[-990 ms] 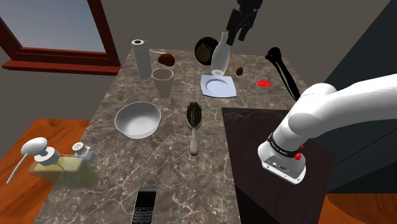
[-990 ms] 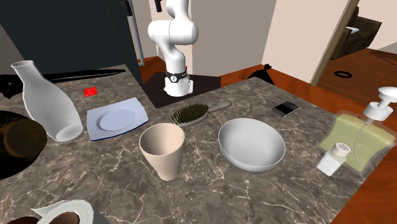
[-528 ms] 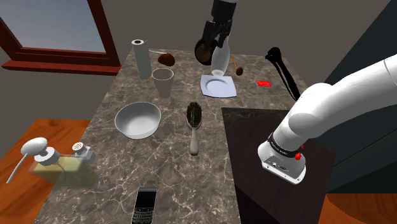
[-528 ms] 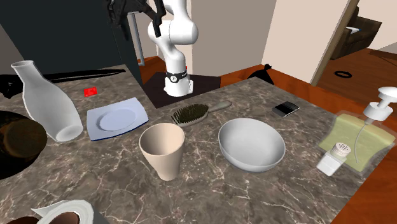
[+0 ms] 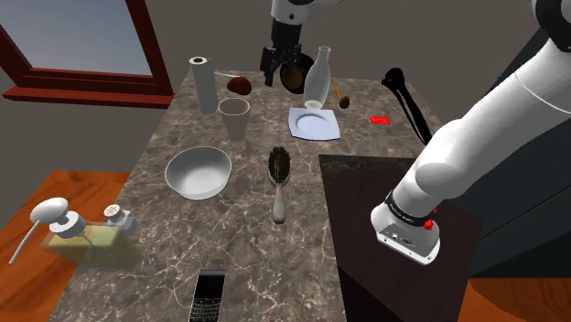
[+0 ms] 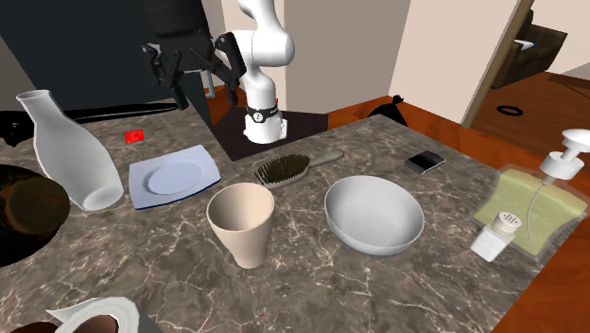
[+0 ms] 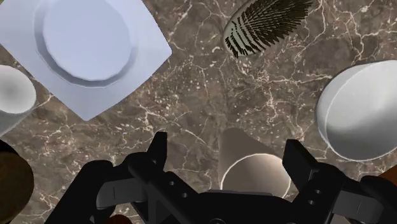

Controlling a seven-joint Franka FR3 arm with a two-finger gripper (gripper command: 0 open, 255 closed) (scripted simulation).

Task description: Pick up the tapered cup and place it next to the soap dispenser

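The tapered cup point(image 5: 234, 117) is beige, upright and open-topped, standing on the marble table point(image 5: 165, 274) between the paper roll and the white bowl. It also appears in the second exterior view as the cup point(image 6: 244, 224) and in the wrist view as the cup point(image 7: 248, 162). My black gripper point(image 5: 279, 73) hangs open in the air above the back of the table, to the shoulder view's right of the cup and well above it. In the wrist view the gripper point(image 7: 228, 153) has its fingers wide apart, with the cup far below between them. The soap dispenser point(image 5: 69, 240) sits at the table's near left corner.
A white bowl point(image 5: 198, 172), a hairbrush point(image 5: 279, 178), a square plate point(image 5: 314, 123) and a tall white bottle point(image 5: 318, 78) surround the cup. A paper roll point(image 5: 203, 84) stands behind it. A shaker point(image 5: 117, 217) is beside the dispenser; a phone point(image 5: 210, 295) lies at the near edge.
The arm has swung the open gripper to the shoulder view's left and lower, from above the bottle toward the cup. Nothing on the table has moved.
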